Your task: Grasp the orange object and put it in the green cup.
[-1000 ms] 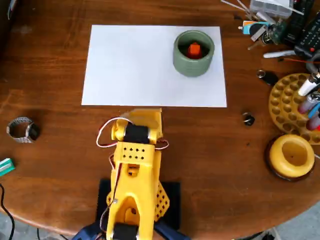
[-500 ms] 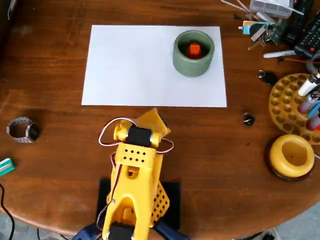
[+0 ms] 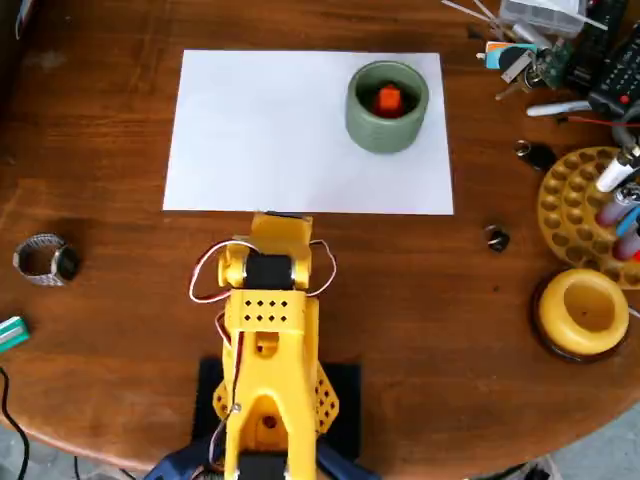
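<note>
Since half a second ago, the gripper [image 3: 281, 222] has swung back from a tilt toward the right of the overhead view and is now pointing straight up the picture, its tip just reaching the lower edge of the white paper sheet [image 3: 260, 130]. Folded under the yellow arm [image 3: 268, 340], the fingers are hiding from the camera, so whether they are spread or closed cannot be told; nothing is showing between them. Well apart from it, toward the sheet's upper right corner, the green cup [image 3: 387, 124] is standing upright on the paper, and the orange object [image 3: 388, 99] is lying inside the cup against its dark interior. On the brown wooden table [image 3: 110, 300], a wristwatch [image 3: 45, 259] is resting at the left, while a yellow dish [image 3: 585, 312] and a yellow holed rack [image 3: 575, 205] holding pens are sitting at the right.
</note>
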